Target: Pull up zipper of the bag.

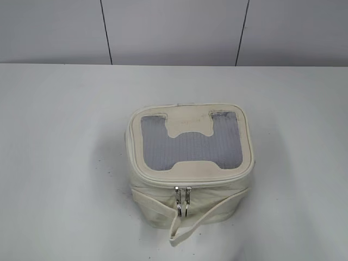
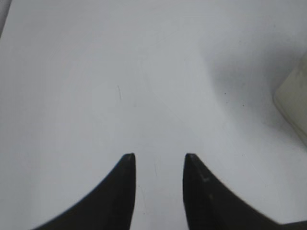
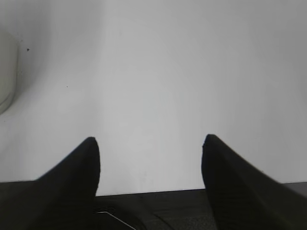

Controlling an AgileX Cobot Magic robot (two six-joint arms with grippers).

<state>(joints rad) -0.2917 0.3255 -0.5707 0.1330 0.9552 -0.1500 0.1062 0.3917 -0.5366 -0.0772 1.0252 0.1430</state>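
bag [image 1: 190, 166]: boxy, soft cream shell, grey ribbed top panel, h-shaped patch; sits mid table [image 1: 60, 152], only corner showing at right edge of left wrist view, at left edge of right wrist view. zipper [image 1: 183, 187]: thin cream track, two silver pulls side by side at front. strap [image 1: 190, 223] loose below. left gripper [image 2: 157, 160]: dark tapered fingers apart, released, bare white surface ahead. right gripper [image 3: 149, 143]: spread wider, grasping nothing.
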